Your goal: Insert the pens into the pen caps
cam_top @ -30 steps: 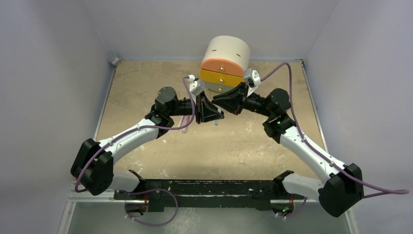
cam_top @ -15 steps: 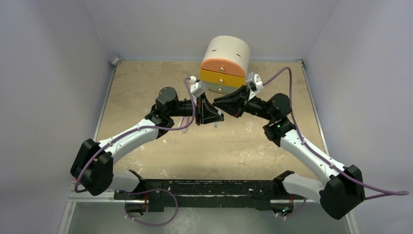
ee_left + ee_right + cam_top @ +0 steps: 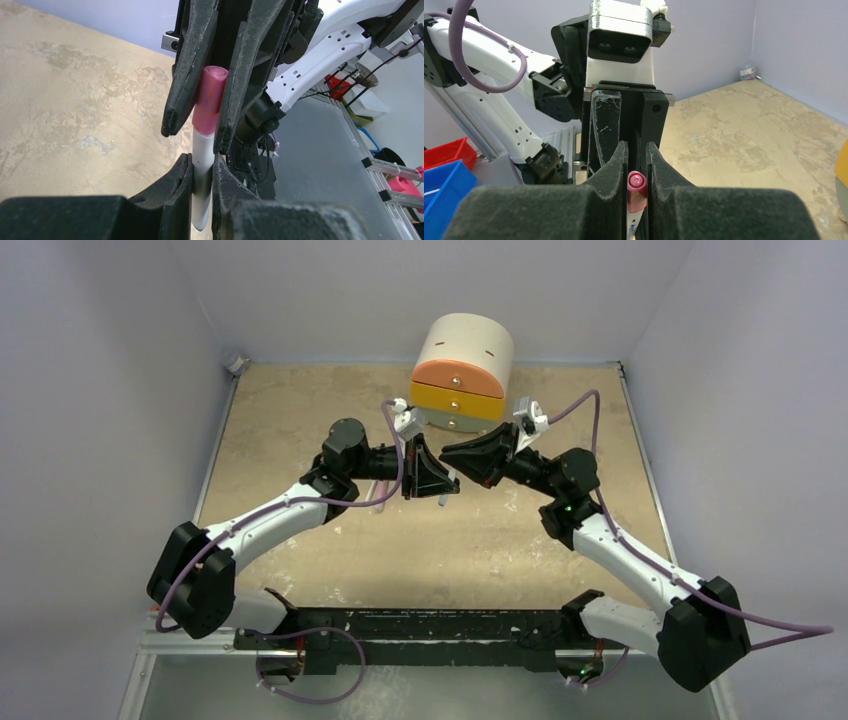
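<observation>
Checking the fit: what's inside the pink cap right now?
The white pen runs into the pink cap; its tip is hidden inside, so the depth cannot be told.

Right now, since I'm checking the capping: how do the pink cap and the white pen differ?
The pink cap is short and stubby; the white pen is longer and slimmer. The cap is pink all over; the pen is white with a bluish tip. The right gripper clamps the cap, the left gripper clamps the pen. Shared: both are gripped, lie on one line and meet end to end.
</observation>
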Tool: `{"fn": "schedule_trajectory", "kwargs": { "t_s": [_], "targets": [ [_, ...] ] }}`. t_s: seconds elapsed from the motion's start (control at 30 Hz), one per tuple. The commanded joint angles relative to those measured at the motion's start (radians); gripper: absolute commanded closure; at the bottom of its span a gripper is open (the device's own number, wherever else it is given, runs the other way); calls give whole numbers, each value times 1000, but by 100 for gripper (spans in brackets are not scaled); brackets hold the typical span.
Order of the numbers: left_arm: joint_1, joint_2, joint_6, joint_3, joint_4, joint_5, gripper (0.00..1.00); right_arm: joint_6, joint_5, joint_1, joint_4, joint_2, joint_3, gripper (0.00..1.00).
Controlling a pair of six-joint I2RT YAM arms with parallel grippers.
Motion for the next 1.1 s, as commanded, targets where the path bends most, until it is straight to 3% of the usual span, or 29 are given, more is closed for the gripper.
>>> {"fn": "schedule_trajectory", "kwargs": {
  "t_s": [0.0, 0.2, 0.4, 0.67, 0.9, 1.07],
  "targets": [
    [62, -47, -40, 145, 405, -199, 100, 48, -271, 71, -281, 67, -122, 100],
    [80, -39, -29, 153, 396, -200, 100, 111, -311, 86, -238, 71, -169, 100],
    [93, -49, -27, 151, 400, -203, 100, 57, -292, 100, -371, 50, -182, 100],
    [95, -42, -31, 158, 416, -219, 100, 177, -283, 176, -234, 100, -239, 100],
    [100, -38, -3, 171, 392, -228, 100, 352, -301, 225, 41, 167, -324, 100],
    [118, -54, -1, 173, 383, -223, 100, 252, -282, 227, -121, 146, -293, 100]
  ]
}}
